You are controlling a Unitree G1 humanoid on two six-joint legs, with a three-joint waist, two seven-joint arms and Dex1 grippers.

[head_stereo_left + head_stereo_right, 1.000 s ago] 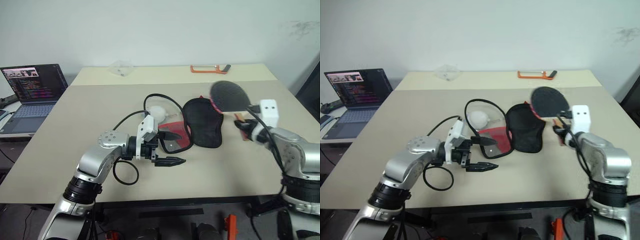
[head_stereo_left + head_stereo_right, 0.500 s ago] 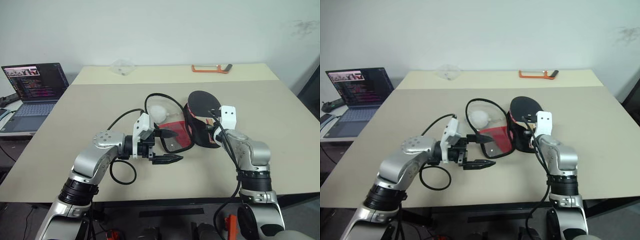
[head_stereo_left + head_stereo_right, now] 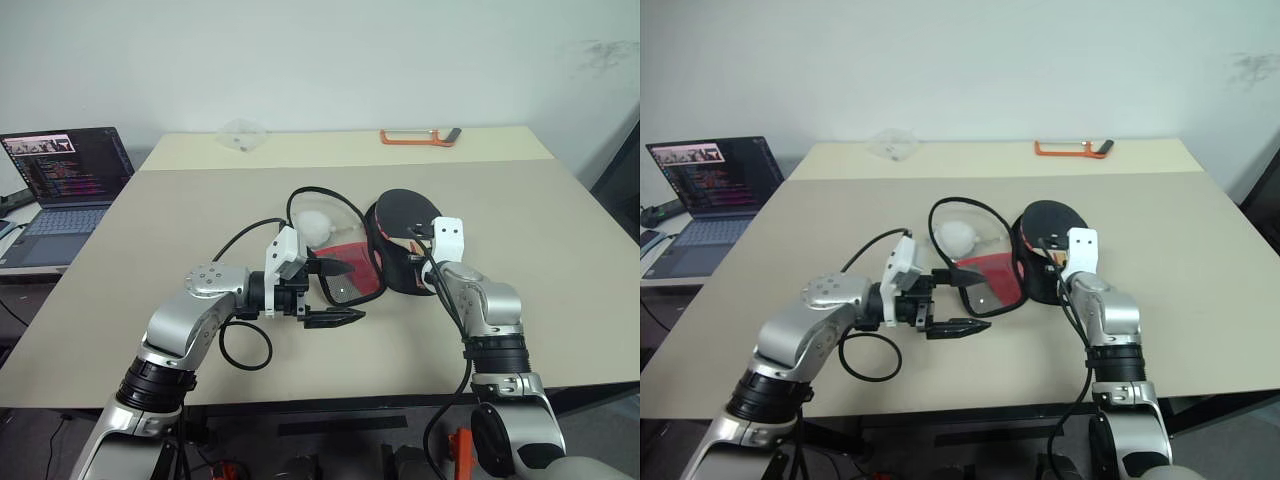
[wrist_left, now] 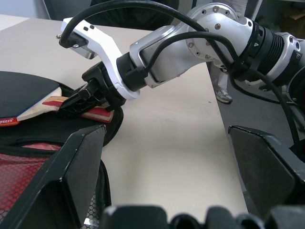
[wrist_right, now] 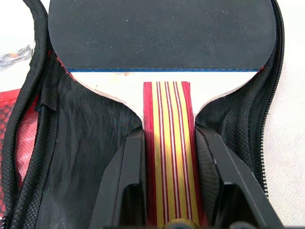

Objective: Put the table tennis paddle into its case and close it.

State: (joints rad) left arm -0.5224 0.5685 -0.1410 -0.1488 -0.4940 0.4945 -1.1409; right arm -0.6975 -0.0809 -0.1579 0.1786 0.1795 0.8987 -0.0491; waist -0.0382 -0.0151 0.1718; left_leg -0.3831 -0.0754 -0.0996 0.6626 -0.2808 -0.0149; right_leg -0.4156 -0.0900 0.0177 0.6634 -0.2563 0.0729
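Observation:
The case (image 3: 352,270) lies open mid-table, its red mesh half to the left and its black half (image 5: 90,162) to the right. The table tennis paddle (image 3: 404,208) rests flat on the black half, black face (image 5: 162,33) up. My right gripper (image 5: 170,136) is shut on its striped tan-and-red handle (image 4: 90,112). My left gripper (image 3: 352,292) stands open at the red half's near edge, one finger over the mesh and the other in front of it. In the left wrist view my right gripper (image 4: 86,101) grips the handle.
A pale round thing (image 3: 315,225) lies inside the black rim of the case's red half. An orange-handled tool (image 3: 420,137) and a clear plastic bag (image 3: 240,134) lie at the table's far edge. An open laptop (image 3: 65,180) sits on a side desk at left.
My right gripper has carried the paddle down and to the left, from above the table's right side onto the case's black half. The left gripper has stayed put.

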